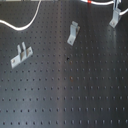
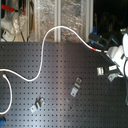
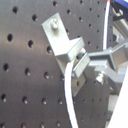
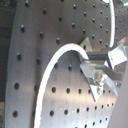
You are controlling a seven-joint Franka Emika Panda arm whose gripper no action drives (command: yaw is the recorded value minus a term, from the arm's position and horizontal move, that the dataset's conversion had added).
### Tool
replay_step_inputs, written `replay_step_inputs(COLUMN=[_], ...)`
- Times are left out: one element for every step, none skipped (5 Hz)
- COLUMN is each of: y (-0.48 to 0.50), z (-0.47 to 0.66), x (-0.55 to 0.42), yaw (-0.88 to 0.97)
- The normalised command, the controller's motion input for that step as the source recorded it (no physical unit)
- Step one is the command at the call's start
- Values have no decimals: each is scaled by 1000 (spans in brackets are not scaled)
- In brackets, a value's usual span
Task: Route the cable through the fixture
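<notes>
While the white cable (image 2: 47,42) is trailing across the black perforated board (image 2: 55,85) in the second exterior view, its short red-orange band (image 2: 94,48) is lying just short of the gripper (image 2: 113,56), which is hanging over the metal bracket (image 2: 111,73) nearest the second exterior view's right edge. Away from that bracket, the cord is rising in a hump near the board's far edge, dipping across the board, then curling down by the second exterior view's left edge. In the first wrist view the cable (image 3: 69,95) is running through this bracket (image 3: 64,42) and passing behind its bent tab; whether the cord is touching it I cannot tell. The gripper's fingers (image 3: 102,57) are sitting close around the cord, though whether they are pinching it I cannot tell. A second bracket (image 2: 76,88) is standing near the board's middle, well apart from the first, and a third bracket (image 2: 37,105) is sitting farther still from it.
</notes>
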Motion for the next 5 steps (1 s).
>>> replay_step_inputs(y=[258,216,204,192,448], z=[186,159,73,94,-15], x=[133,125,117,65,101], yaw=[-606,-703,-660,-691,-617])
